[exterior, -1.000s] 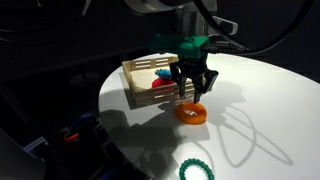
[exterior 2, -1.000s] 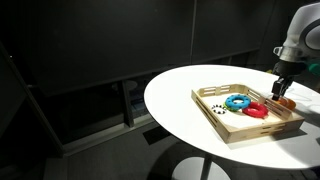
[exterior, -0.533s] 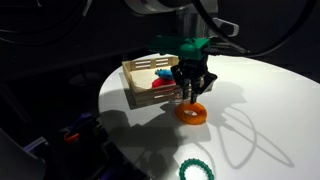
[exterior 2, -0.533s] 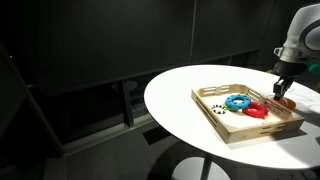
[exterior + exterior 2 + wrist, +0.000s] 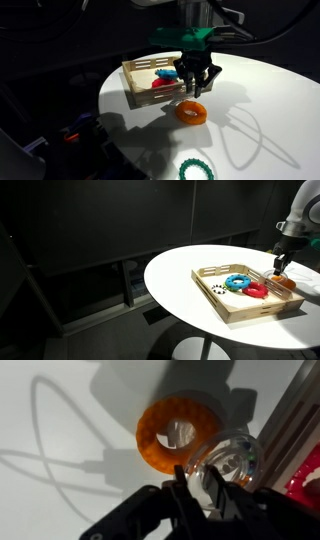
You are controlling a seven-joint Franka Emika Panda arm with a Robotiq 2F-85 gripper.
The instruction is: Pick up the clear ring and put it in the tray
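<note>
**Dark room, white table [image 5: 262, 92]: clear ring [image 5: 240, 460] gripped**

Just beside the tray [image 5: 131, 80], the end effector [image 5: 196, 89] hangs over the orange ring [image 5: 192, 112]. Wrist view: fingers narrowed, apparently pinching the clear ring by its rim.

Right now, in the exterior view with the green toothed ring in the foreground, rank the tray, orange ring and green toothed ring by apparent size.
1. tray, clearly largest.
2-3. orange ring and green toothed ring look about alike; the green one lies nearer the camera, so I won't rank them.
</note>
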